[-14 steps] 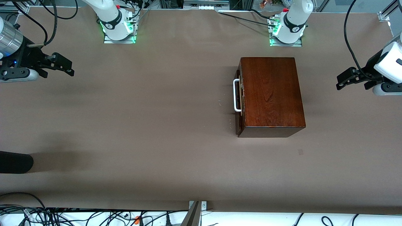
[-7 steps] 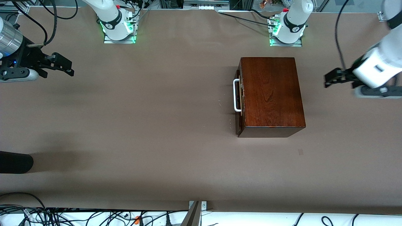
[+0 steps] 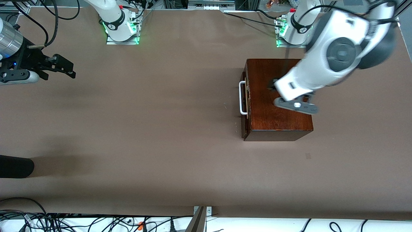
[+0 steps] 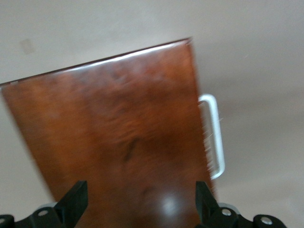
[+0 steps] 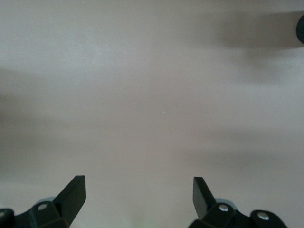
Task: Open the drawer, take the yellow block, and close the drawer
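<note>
The dark reddish-brown wooden box (image 3: pixel 276 120) stands toward the left arm's end of the table. Its drawer (image 3: pixel 244 125) is shut, and its white U-shaped handle (image 3: pixel 242 98) faces the right arm's end. My left gripper (image 3: pixel 274 86) is up over the top of the box, open and empty. In the left wrist view the gripper (image 4: pixel 141 202) is open over the box top (image 4: pixel 118 128), with the handle (image 4: pixel 214 137) at the box's edge. My right gripper (image 3: pixel 71 72) waits open and empty at the right arm's end, over bare table in the right wrist view (image 5: pixel 138 194). The yellow block is hidden.
A black rounded object (image 3: pixel 16 166) lies at the table's edge at the right arm's end, nearer the front camera; it also shows in the right wrist view (image 5: pixel 300 28). The brown table (image 3: pixel 161 112) stretches between the box and the right gripper.
My left arm has swung in from the table's end to over the box top. The right arm and the box have not moved; the drawer stays shut.
</note>
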Controlling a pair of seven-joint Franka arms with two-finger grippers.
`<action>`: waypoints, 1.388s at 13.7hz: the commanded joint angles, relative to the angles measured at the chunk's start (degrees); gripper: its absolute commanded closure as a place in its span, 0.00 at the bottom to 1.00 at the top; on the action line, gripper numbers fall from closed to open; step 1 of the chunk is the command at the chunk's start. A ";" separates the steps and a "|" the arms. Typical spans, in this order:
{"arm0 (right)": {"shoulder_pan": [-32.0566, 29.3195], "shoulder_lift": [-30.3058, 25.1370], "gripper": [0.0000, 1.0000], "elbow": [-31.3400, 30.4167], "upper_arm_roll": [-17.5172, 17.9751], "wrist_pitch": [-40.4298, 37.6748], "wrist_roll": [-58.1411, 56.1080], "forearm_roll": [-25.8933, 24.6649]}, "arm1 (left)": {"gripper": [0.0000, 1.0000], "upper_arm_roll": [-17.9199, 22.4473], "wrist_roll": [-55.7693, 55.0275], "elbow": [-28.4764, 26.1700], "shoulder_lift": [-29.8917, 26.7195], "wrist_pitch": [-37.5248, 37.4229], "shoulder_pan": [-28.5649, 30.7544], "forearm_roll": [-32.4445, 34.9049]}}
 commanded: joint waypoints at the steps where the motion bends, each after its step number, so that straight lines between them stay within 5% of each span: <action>1: -0.23 0.47 0.00 1.17 -0.03 -0.54 -0.40 0.05 | 0.00 0.89 -11.84 3.36 6.17 6.06 -6.99 0.23; 6: -0.32 0.38 0.00 1.17 -0.03 -0.54 -0.40 0.05 | 0.00 0.72 -24.44 0.83 11.55 10.23 -16.49 11.73; 19: -0.32 0.38 0.00 1.17 -0.03 -0.63 -0.40 0.14 | 0.00 0.72 -27.17 -4.11 14.44 10.49 -19.58 14.55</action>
